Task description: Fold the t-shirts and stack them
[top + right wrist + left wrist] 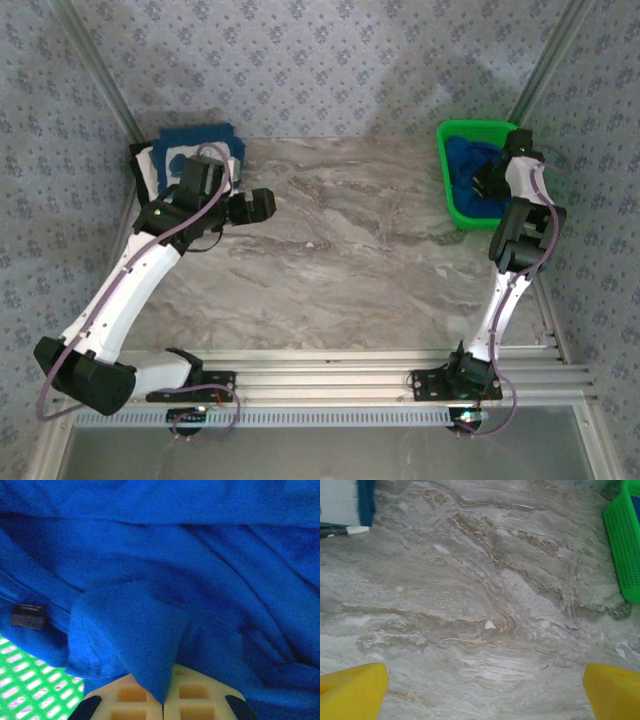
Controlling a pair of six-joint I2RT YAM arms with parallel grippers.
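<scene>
Right wrist: right tool [163, 702] clamps blue t-shirt [150, 600] fold; left tool [485, 690] spread above open tabletop [485, 570].

The folded shirt [205, 135] lies at the table's [340, 250] far left corner; the basket [446, 178] stands at the far right edge, well apart from it; a crumpled shirt [465, 160] lies inside the basket; the left claw [262, 205] hangs over bare table just right of the folded shirt, jaws wide; the right claw [164, 700] is down in the basket, pinched on a fold of the crumpled shirt.
</scene>
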